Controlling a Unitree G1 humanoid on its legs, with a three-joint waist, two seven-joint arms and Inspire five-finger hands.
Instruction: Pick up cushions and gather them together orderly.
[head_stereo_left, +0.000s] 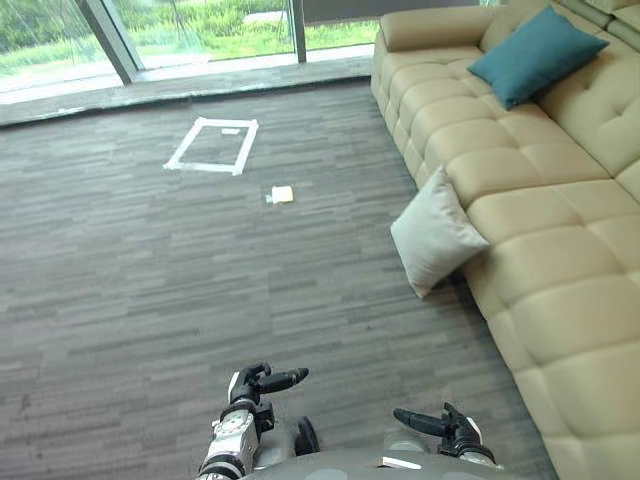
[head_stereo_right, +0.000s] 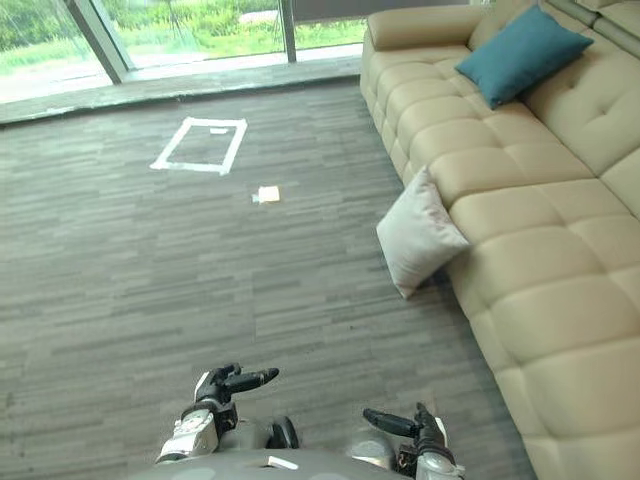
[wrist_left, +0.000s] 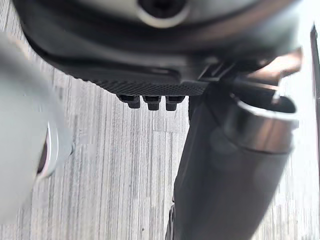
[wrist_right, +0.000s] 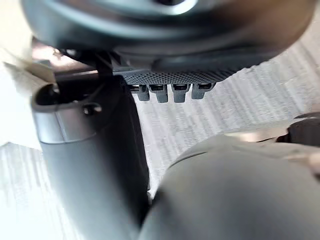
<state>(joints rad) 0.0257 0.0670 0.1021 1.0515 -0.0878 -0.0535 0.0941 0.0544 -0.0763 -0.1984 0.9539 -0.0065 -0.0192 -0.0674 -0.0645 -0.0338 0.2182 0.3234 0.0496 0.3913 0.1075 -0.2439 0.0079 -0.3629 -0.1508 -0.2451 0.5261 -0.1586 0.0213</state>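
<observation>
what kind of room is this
Probably a living room or lounge: a long tan sofa with a teal cushion on it, a grey cushion leaning against its front, and tall windows looking out on greenery.

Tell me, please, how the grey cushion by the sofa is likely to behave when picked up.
The grey cushion looks plump and soft, so it would probably dent under a grasp rather than stay stiff. It is likely light for its size. It stands tilted against the sofa, so a push may well tip it flat on the floor.
</observation>
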